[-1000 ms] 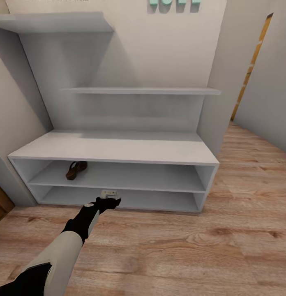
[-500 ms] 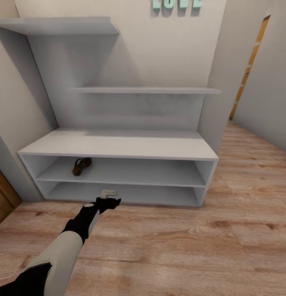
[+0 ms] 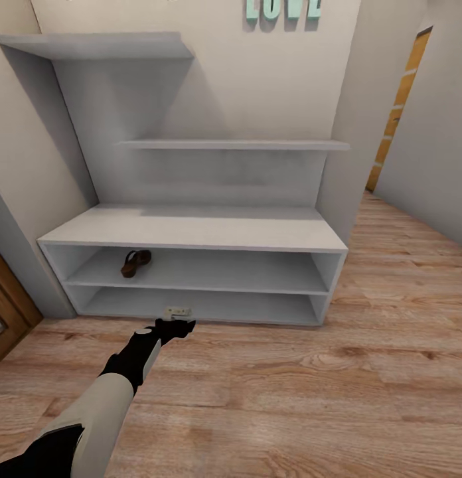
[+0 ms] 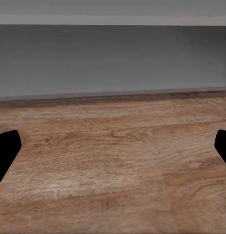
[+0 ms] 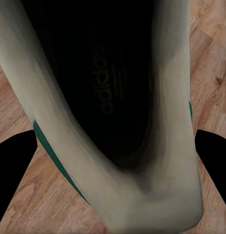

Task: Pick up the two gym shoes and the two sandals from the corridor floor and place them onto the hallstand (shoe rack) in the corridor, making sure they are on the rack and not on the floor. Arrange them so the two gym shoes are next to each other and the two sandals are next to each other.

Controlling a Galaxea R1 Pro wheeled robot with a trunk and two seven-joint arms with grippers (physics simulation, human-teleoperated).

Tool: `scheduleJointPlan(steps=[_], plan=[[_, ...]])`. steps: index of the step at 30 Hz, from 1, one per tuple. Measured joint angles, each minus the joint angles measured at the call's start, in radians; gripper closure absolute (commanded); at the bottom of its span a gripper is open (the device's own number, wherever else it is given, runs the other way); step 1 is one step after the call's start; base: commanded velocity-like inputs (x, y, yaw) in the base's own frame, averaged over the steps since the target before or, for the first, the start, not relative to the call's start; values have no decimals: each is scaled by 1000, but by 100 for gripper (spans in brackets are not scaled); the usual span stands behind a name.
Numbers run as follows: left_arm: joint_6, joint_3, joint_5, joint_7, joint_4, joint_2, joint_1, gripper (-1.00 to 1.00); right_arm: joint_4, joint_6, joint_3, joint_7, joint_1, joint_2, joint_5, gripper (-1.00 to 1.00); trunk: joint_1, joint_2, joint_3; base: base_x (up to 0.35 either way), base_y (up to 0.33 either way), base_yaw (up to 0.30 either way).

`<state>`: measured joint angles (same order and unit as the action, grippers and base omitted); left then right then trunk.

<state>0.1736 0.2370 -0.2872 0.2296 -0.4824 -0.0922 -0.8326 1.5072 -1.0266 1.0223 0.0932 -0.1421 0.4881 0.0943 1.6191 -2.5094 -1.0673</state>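
Currently the left gripper (image 3: pixel 177 320) is stretched forward at the end of the left arm (image 3: pixel 118 378), low over the corridor floor (image 3: pixel 310 392), just in front of the bottom slot of the hallstand (image 3: pixel 191 236). In the left wrist view its two dark fingertips (image 4: pixel 6 148) sit at opposite edges of the frame with bare plank floor (image 4: pixel 113 161) between them, so the jaws stand wide and hold nothing; the grey lower face of the hallstand (image 4: pixel 113 58) lies straight ahead.

Right gripper (image 5: pixel 113 151): the right wrist view has a gym shoe (image 5: pixel 157 146) between the dark fingertips (image 5: pixel 13 165), its black insole and white rim with green stripe facing the camera, wood floor (image 5: pixel 210 58) behind. Whether the fingers actually press the shoe cannot be told.

One brown sandal (image 3: pixel 135 262) rests on the upper shelf slot of the hallstand, toward its left end. Stepped wall shelves rise above the bench. Teal letters (image 3: pixel 282 8) hang on the wall above, and an orange door frame (image 3: pixel 393 113) shows down the corridor at right.
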Motion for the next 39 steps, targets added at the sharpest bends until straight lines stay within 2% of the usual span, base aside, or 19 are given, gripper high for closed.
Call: scheduleJointPlan(steps=[6,9,10,13,15,16,19,21,25,26,27,28,30,32,33,34,35,36,39], plan=[[-5,13,3,10,-3,39,-1,-100,-2,0,0,3,0,-3,-4,100,0,0,0,-1,0,0],[-43,35,3,69,-2,78,-1,-100,-4,0,-7,6,0,-12,-9,100,0,0,0,0,0,0],[-90,57,4,136,-2,107,0,-100,-5,0,-32,6,1,-31,-17,100,0,0,0,0,0,0],[-169,109,8,290,-2,156,0,-100,-6,0,-123,6,0,-86,-25,100,0,0,0,0,0,0],[-213,166,8,403,-2,190,4,-100,-6,-1,-231,7,1,-122,-34,100,0,0,0,0,0,0],[-221,182,8,428,-3,199,6,-100,-6,0,-264,4,0,-129,-28,100,0,0,0,0,0,0],[-253,263,6,524,-3,241,20,-100,-6,-1,-462,4,0,-161,-33,100,0,0,0,0,0,0],[-260,286,5,549,-3,260,26,-100,-5,-1,-547,2,0,-179,-18,100,0,0,0,0,0,0],[-267,304,5,578,-3,290,36,-100,-6,-4,-662,0,-2,-247,-26,100,0,0,0,0,0,0],[-268,307,4,585,-3,297,40,-100,-9,-6,-691,-1,-5,-287,-6,100,0,0,0,0,0,0],[-269,308,4,587,-3,298,42,-100,-10,-7,-704,0,-6,-303,-40,100,0,0,0,0,0,0],[-269,310,4,596,-3,302,46,-100,-13,-9,-721,-1,-9,-334,-15,100,0,0,0,0,0,0],[-269,311,3,604,-3,307,49,-100,-16,-10,-736,-1,-25,-360,-14,100,0,0,0,0,0,0],[-271,311,3,613,-3,325,51,-100,-57,-13,-786,-1,-101,-407,-36,100,0,0,0,0,0,0],[-273,311,3,614,-3,328,52,-100,-76,-13,-798,-2,-120,-416,-20,100,0,0,0,0,0,0],[-285,311,3,616,-3,336,52,-100,-160,-13,-828,-3,-197,-444,2,100,0,0,0,0,0,0],[-293,311,3,617,-3,338,53,-100,-203,-15,-842,-2,-243,-455,-42,100,0,0,0,0,0,0],[-300,311,3,617,-3,339,55,-100,-242,-14,-847,-2,-283,-462,-9,100,0,0,0,0,0,0],[-311,311,3,617,-3,342,69,-100,-392,-14,-856,0,-453,-474,-18,100,0,0,0,0,0,0]])
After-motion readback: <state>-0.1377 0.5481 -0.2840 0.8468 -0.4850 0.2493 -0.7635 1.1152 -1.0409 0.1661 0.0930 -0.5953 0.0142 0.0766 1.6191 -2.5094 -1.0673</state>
